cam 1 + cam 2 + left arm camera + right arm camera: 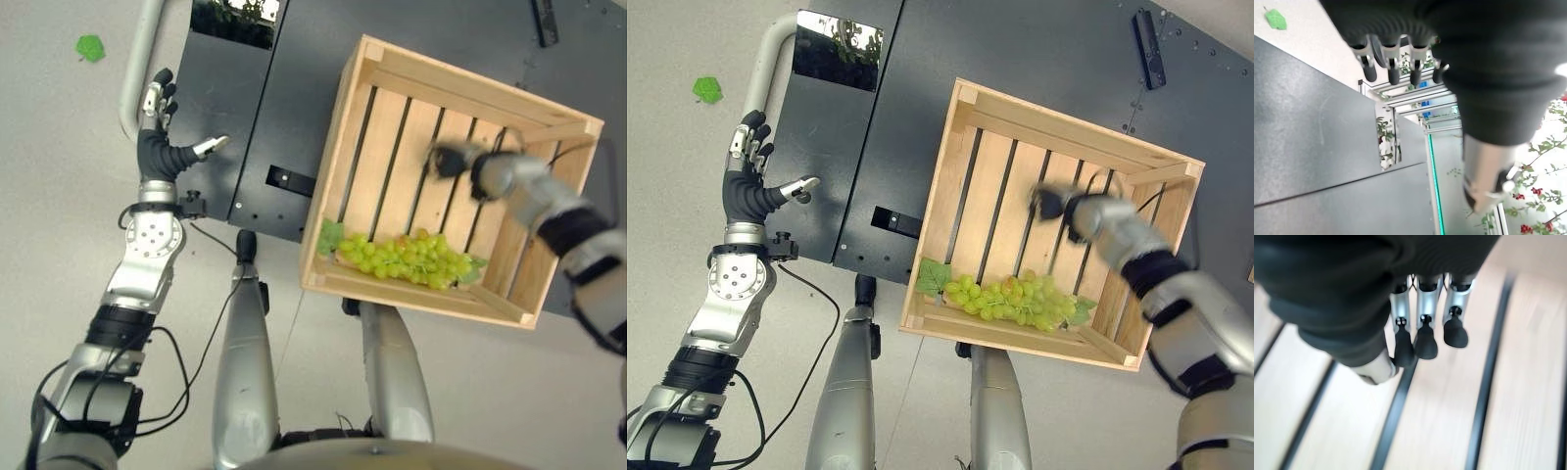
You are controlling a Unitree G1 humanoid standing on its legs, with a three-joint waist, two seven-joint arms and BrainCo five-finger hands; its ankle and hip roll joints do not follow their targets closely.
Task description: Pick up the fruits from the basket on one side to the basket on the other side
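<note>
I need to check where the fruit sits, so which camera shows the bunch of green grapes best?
The left eye view: the green grapes lie whole along the near wall of the wooden crate. The right eye view shows them equally fully. The right wrist view shows the nearly closed right hand above bare slats; the left wrist view faces a dark panel.

No legible text, labels, numbers or signs on anything here.

Floor (59, 147): pale grey, smooth, evenly lit.
Platform (1038, 69): dark grey metal plates with small bolts, raised above the floor.
Tube (137, 69): curved grey, beside the platform's edge.
Reflective panel (835, 51): mirrors foliage.
Green scrap (90, 47): alone on the floor.
</note>
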